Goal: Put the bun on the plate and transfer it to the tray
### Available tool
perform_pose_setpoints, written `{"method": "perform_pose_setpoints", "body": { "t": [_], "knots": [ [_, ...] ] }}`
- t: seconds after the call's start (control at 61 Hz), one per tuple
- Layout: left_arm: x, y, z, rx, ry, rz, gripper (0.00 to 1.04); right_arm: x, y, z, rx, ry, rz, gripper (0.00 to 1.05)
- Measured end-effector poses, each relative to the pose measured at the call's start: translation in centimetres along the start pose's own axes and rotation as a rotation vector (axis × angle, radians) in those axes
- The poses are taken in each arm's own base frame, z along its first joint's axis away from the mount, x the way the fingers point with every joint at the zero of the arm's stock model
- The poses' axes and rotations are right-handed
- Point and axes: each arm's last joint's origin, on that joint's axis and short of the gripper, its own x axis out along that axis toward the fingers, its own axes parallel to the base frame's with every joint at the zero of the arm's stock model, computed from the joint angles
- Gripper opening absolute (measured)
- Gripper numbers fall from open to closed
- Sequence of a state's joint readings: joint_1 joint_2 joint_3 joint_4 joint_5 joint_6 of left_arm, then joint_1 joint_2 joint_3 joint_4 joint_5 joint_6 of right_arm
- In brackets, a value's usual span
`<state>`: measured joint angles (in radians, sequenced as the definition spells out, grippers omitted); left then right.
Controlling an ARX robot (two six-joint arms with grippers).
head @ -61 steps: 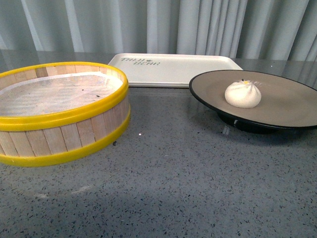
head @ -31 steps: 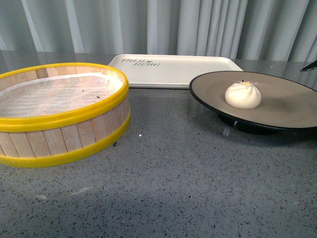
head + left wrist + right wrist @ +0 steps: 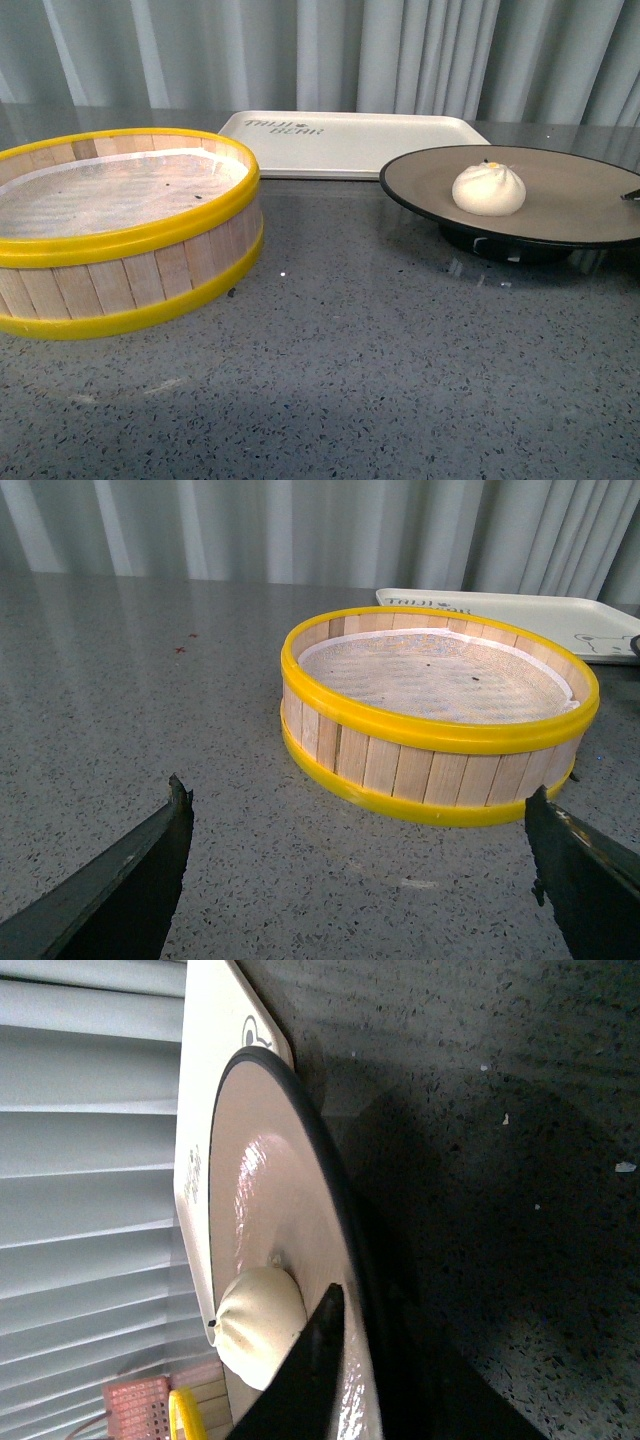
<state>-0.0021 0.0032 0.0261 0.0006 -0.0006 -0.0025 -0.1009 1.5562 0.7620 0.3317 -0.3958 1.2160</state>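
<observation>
The bun (image 3: 489, 189) is on the plate (image 3: 580, 200), sitting upright near the middle of the taupe inside, so I judge the first half of the job done. What's left is the transfer, and the plate is not on the tray (image 3: 350, 140) yet. Looking through the right wrist camera, the right gripper (image 3: 370, 1380) is at the plate's rim: one dark finger (image 3: 305, 1360) lies over the inner face, its tip just short of the bun, and the rim runs right beside it. The other finger I can't make out under the plate, so I can't tell whether the gripper has clamped down or is only straddling the edge. The tray lies beyond the plate from this gripper, past the far rim; whether the two touch, I can't say. On the other side, the left gripper (image 3: 357, 790) hangs with its fingers spread wide, holding nothing, low over the grey table (image 3: 380, 380). The yellow-rimmed steamer basket (image 3: 440, 735) stands just ahead of it, with only its paper liner inside. Next, as I read it: a firm hold on the rim, then carry the plate to the tray.
</observation>
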Motion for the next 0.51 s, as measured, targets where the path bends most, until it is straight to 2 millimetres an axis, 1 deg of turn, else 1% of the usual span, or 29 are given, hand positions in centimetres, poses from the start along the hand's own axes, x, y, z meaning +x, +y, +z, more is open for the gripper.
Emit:
{"method": "perform_pose_setpoints", "body": {
  "t": [0.066,0.098,0.328,0.508],
  "knots": [
    [0.0,0.0,0.0,0.000,0.000,0.000,0.98,0.0,0.0,0.0,0.003,-0.001,0.002,0.04],
    [0.0,0.0,0.0,0.000,0.000,0.000,0.98,-0.1,0.1,0.1,0.008,-0.003,0.007,0.02],
    [0.0,0.0,0.0,0.000,0.000,0.000,0.98,-0.4,0.4,0.0,-0.010,-0.019,0.027,0.02],
    [0.0,0.0,0.0,0.000,0.000,0.000,0.98,-1.1,1.5,-0.1,-0.059,-0.074,0.067,0.02]
  ]
}}
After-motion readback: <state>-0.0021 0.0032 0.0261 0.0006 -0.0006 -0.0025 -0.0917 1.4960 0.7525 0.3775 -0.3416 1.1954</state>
